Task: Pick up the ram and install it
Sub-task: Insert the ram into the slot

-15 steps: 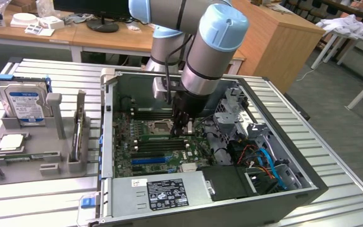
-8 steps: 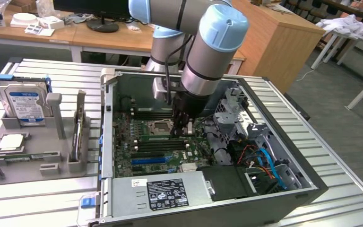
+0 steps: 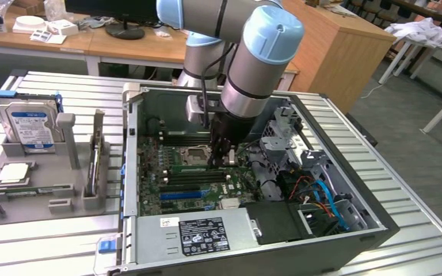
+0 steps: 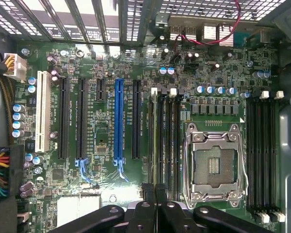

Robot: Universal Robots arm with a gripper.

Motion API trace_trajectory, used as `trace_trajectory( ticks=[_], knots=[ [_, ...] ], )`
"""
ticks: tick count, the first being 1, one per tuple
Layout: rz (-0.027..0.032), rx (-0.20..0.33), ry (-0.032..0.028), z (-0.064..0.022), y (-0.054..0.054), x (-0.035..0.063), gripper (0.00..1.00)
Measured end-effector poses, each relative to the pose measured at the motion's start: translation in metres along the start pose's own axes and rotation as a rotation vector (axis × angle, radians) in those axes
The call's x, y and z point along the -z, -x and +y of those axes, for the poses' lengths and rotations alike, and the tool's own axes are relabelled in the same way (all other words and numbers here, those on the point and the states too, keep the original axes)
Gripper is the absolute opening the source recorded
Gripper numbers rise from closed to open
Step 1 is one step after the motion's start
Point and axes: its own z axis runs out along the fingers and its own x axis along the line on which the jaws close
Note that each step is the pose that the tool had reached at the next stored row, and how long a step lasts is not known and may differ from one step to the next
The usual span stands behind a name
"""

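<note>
My gripper [image 3: 223, 162] reaches down inside the open computer case [image 3: 133, 172], just over the motherboard [image 3: 167, 198]. Its two dark fingers are pressed together, with nothing visibly clamped between them. A long thin green stick, the ram [image 3: 196, 170], stands on edge in the memory slots beside the empty processor socket [image 3: 198, 154]. My fingertips sit right at its end nearest the socket; whether they touch it I cannot tell. In the wrist view the shut gripper [image 4: 155, 191] hovers over the bank of memory slots [image 4: 165, 141] next to the socket [image 4: 213, 162].
A grey holder [image 3: 44, 201] on the exterior view's left carries a hard drive [image 3: 27, 123] with a blue label and a square silver chip [image 3: 14, 172]. A power supply [image 3: 205, 233], a drive cage [image 3: 282, 135] and coloured cables [image 3: 321, 195] crowd the case.
</note>
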Motion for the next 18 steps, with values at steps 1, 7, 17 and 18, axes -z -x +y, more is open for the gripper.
trace_trajectory(
  ticks=[1, 7, 17, 18],
  knots=[
    [0.0002, 0.000, 0.0001, 0.0000, 0.0000, 0.0000, 0.12],
    [0.0087, 0.000, 0.0000, 0.0000, 0.0013, -0.0003, 0.12],
    [0.0274, -0.001, -0.0002, 0.0000, 0.0060, -0.0010, 0.12],
    [0.0321, -0.001, -0.0002, -0.0001, 0.0063, -0.0011, 0.12]
  ],
)
